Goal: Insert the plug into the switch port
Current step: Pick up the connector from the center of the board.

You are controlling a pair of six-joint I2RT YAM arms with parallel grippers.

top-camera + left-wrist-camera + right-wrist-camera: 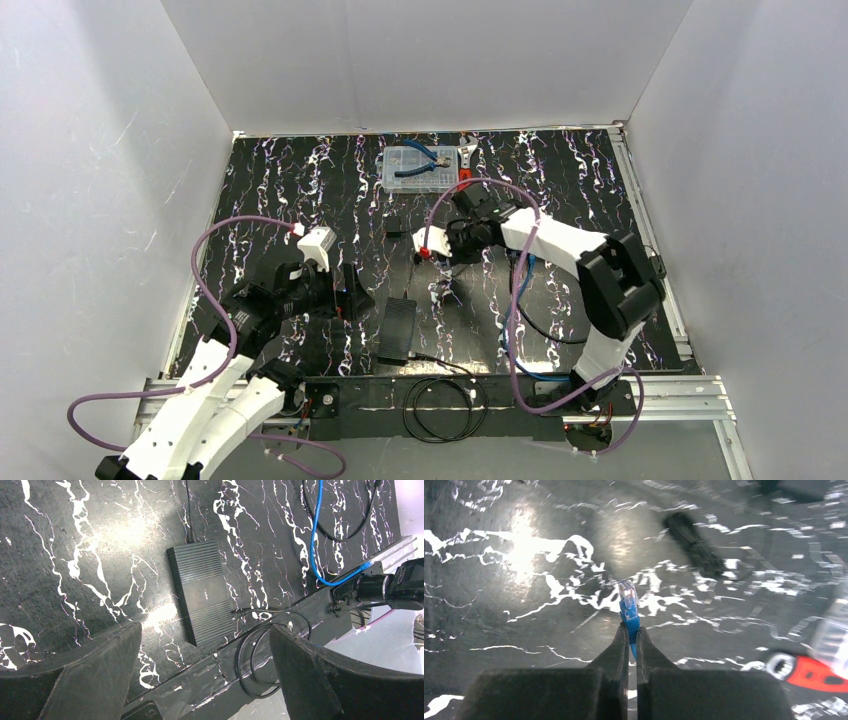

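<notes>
The left arm (215,385) lies folded low to the left of the flat black box (398,328). The left gripper (204,630) points toward the box with its fingers spread wide and nothing between them. The right arm (560,245) arches in from the right of the box, and the right gripper (633,632), just beyond the box's far end, is pinched tight on the blue plug (629,602).

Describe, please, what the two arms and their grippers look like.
The left arm and right arm have white shells with black joints, and a purple cable loops along each. The left gripper has broad matte-black fingers; the right gripper has thin tapering ones.
</notes>
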